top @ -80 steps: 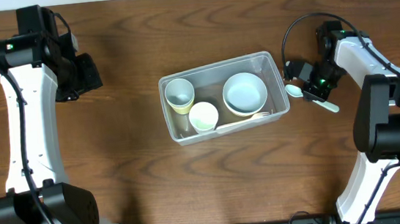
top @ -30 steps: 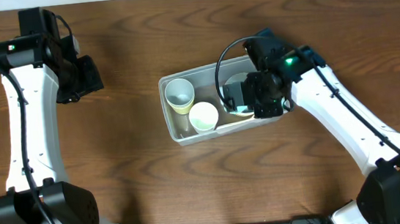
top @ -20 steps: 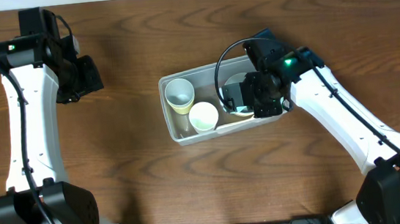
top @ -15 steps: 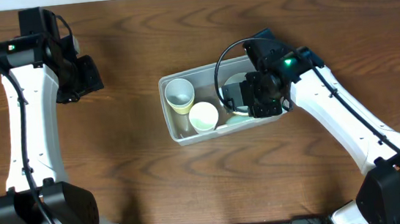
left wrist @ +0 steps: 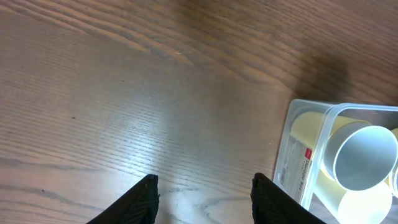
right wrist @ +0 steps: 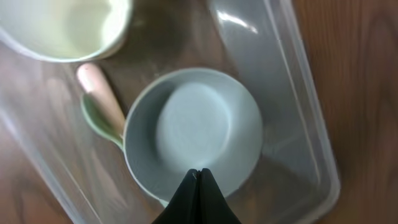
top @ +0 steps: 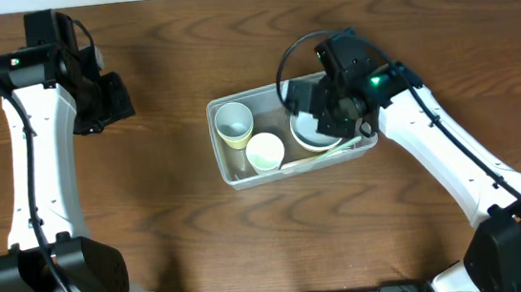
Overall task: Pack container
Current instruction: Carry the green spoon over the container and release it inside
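**Right gripper pulls back over the container**

Since half a second ago the right gripper (top: 328,120) has shifted from the container's near wall toward its far wall, uncovering more of the bowl (top: 314,139). From overhead, the container (top: 232,168) sits at the middle of the table. A white cup (top: 234,122) and a cream cup (top: 265,151) stand in its left half, and the bowl sits in its right half under the right gripper. The left gripper (top: 112,101) is well apart from the container, off to its left and toward the far side.

At the left wrist, the left gripper (left wrist: 205,199) has its fingers spread with only wood between them. The container (left wrist: 297,163) shows at the lower right, with the white cup (left wrist: 364,155) inside.

At the right wrist, the right gripper (right wrist: 199,175) has its fingers pressed together with nothing between them, above the bowl (right wrist: 196,127). Left of the bowl, inside the container (right wrist: 292,93), lie a pale green spoon (right wrist: 93,121) and a pinkish handle (right wrist: 101,93). The cream cup (right wrist: 68,25) is beyond them.
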You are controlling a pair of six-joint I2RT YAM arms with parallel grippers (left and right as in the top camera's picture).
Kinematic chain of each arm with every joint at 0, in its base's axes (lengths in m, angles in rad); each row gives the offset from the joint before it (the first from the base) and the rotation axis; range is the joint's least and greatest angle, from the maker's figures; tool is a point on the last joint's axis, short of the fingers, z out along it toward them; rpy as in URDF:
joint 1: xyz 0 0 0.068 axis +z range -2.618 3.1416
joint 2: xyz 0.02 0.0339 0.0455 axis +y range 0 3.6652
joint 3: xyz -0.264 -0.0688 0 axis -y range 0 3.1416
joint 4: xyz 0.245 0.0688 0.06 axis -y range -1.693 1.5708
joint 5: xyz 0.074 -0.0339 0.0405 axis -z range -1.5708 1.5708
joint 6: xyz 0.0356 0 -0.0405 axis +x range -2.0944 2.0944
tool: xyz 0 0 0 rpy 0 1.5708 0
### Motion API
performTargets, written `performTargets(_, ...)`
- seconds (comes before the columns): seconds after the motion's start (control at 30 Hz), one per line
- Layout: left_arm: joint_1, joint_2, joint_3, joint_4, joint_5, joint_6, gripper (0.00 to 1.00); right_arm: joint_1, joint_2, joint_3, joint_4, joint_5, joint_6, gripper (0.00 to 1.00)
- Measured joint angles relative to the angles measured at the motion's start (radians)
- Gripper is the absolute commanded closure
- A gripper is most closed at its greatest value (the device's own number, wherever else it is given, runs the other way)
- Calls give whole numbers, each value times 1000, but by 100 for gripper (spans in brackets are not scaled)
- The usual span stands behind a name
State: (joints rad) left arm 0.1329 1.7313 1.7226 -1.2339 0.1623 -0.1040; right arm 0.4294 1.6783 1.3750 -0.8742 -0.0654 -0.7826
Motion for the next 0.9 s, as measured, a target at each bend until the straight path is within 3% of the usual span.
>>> performTargets(0.23, 0, 0, 0, 0, 0, 0, 51, -34, 0, -34, -69, 48, 274, 99)
performTargets(0.47, 0, 0, 0, 0, 0, 0, 51, -34, 0, -171, -102, 58, 459, 99)
performTargets(0.9, 0, 0, 0, 1, 0, 0, 51, -34, 0, -206, -100, -1, 580, 99)
